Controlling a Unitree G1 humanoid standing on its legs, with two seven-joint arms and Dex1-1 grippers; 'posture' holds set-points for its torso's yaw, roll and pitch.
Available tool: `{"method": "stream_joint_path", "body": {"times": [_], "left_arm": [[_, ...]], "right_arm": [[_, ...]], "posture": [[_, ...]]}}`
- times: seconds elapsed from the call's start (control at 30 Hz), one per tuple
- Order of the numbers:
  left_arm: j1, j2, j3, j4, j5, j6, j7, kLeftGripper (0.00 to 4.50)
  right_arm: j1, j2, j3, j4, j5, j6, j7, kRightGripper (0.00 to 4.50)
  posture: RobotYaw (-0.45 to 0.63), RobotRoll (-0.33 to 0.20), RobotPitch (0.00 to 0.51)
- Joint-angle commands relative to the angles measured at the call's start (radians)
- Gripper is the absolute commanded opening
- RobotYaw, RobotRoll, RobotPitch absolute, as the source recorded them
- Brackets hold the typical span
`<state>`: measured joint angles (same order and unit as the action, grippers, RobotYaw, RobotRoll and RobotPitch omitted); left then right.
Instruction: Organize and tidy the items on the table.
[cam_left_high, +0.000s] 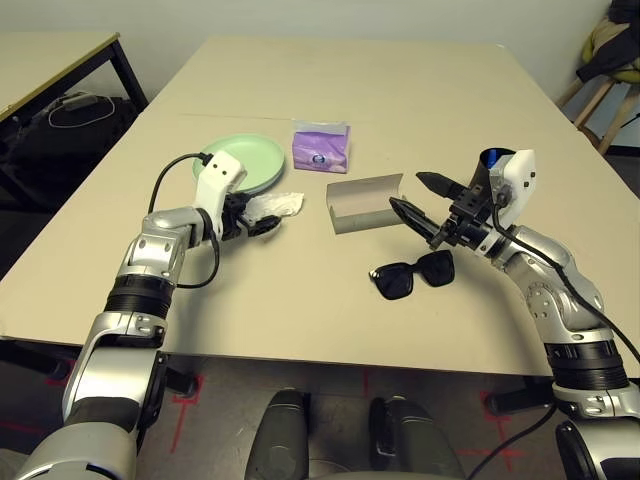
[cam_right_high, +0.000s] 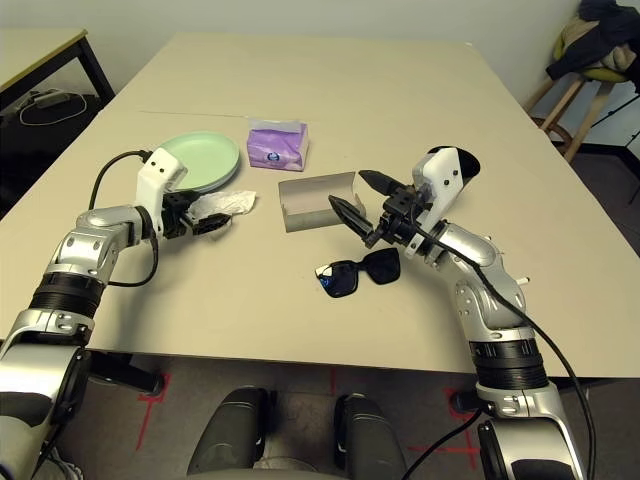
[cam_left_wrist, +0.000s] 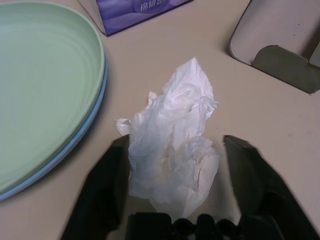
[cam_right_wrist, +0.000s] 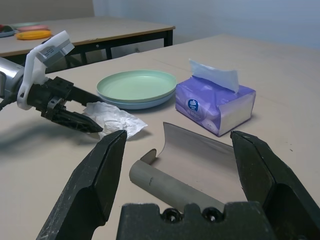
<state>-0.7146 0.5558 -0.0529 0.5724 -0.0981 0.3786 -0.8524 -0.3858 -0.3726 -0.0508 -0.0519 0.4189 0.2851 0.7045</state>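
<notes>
Crumpled white tissue (cam_left_high: 281, 205) lies on the table (cam_left_high: 300, 310) just right of the stacked plates (cam_left_high: 245, 160), pale green over pale blue. My left gripper (cam_left_wrist: 175, 142) stands open around the tissue, one finger at each side of it. An open grey-brown glasses case (cam_left_high: 362, 200) rests mid-table, with the purple tissue pack (cam_left_high: 321, 147) behind it and black sunglasses (cam_left_high: 412, 275) in front. My right gripper (cam_left_high: 406, 190) hovers open beside the case's right end, above the sunglasses, holding nothing. A black cup (cam_right_high: 465, 163) peeks out behind my right wrist.
A smaller table with black legs (cam_left_high: 60, 50) stands at the back left, with cables on the floor beneath it. A wooden stool with clothing (cam_left_high: 610, 70) is at the back right. Bare tabletop stretches beyond the tissue pack.
</notes>
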Motion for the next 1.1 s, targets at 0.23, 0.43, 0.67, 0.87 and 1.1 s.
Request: {"method": "stream_joint_path", "body": {"times": [0.23,0.43,0.67,0.87,1.1], "left_arm": [[0.008,0.011,-0.003,-0.057,-0.015,0.112,-0.039,0.02],[0.037,0.040,0.030,-0.172,-0.062,0.223,-0.061,0.02],[-0.088,-0.038,0.243,-0.080,-0.174,0.223,0.140,0.02],[-0.226,-0.077,0.294,0.181,-0.113,-0.021,0.362,0.02],[-0.346,-0.093,0.280,0.463,-0.056,-0.214,0.493,0.02]], "right_arm": [[-0.002,0.006,0.000,-0.032,0.010,0.009,-0.012,4.50],[-0.007,0.012,-0.003,-0.030,0.015,0.011,-0.012,4.50],[-0.022,0.014,-0.004,-0.005,0.015,0.000,-0.002,4.50],[-0.024,0.017,-0.002,0.006,0.006,-0.012,0.005,4.50],[-0.025,0.039,-0.015,-0.005,-0.022,-0.011,-0.073,4.50]], "posture": [[0.19,0.000,0.046],[0.20,0.000,0.041],[0.21,0.000,0.037],[0.21,0.000,0.038],[0.19,0.000,0.040]]}}
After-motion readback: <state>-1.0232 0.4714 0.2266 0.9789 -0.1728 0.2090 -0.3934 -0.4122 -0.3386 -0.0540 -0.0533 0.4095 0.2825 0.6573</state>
